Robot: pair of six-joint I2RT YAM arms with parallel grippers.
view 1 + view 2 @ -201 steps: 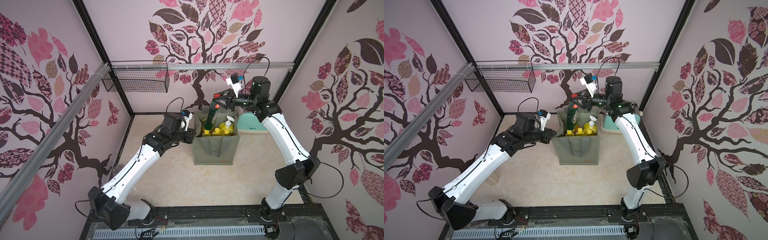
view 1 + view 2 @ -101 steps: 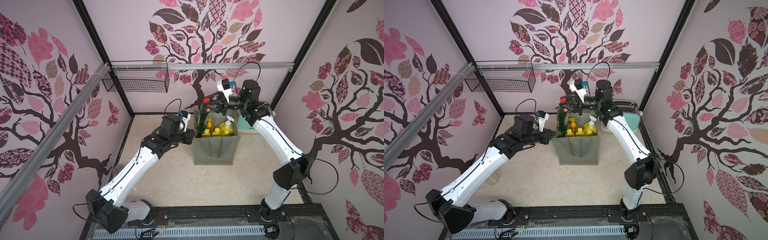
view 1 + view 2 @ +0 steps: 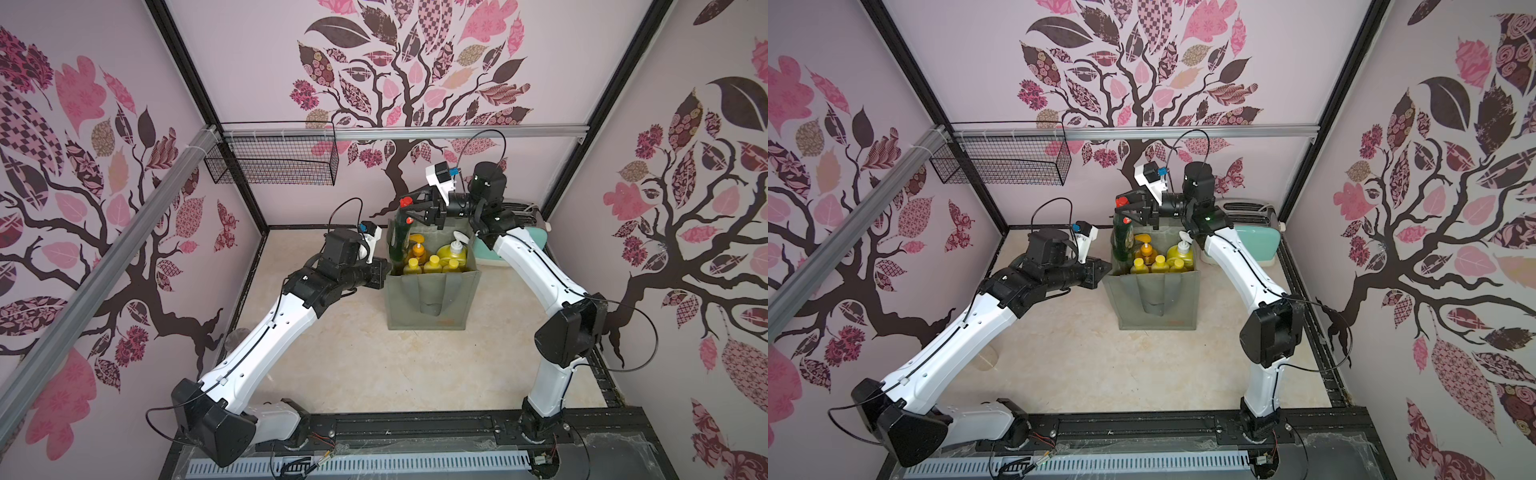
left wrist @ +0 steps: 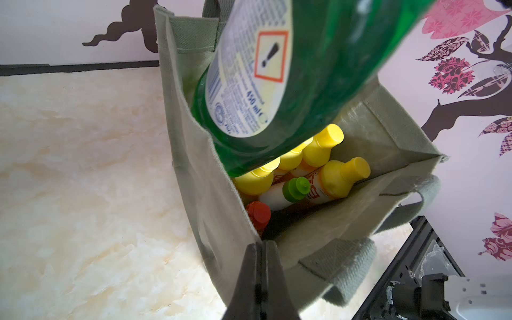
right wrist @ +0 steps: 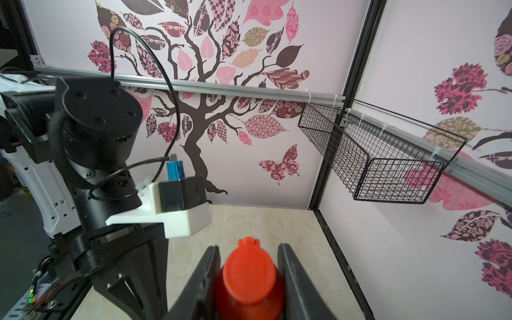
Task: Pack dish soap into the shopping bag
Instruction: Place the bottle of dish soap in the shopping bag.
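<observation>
The shopping bag (image 3: 430, 303) stands upright on the pale table (image 3: 374, 365) with its mouth open. The right gripper (image 3: 411, 212) reaches over the bag's back rim and grips the green bottle (image 3: 400, 237) by the neck, just under its red cap (image 5: 249, 274). In the right wrist view its fingers (image 5: 202, 277) press on either side of that neck. The bottle hangs nearly upright at the bag's back corner on the left arm's side. Its lower half is inside the mouth, and its shoulder and cap stand above the rim. Seen from the left wrist, its base is above the caps of the bottles inside the bag, not down among them.

The left gripper (image 3: 382, 271) is closed tight, its tips pinching the rim of the bag's side wall near the front corner.

Inside the bag are small yellow-capped bottles (image 4: 322, 144), a white bottle with a green cap (image 4: 295, 189) and a red-capped bottle (image 4: 259, 214) sitting lower. An orange pump bottle (image 3: 417, 249) and a big yellow pump bottle (image 3: 453, 251) stand toward the bag's back.
</observation>
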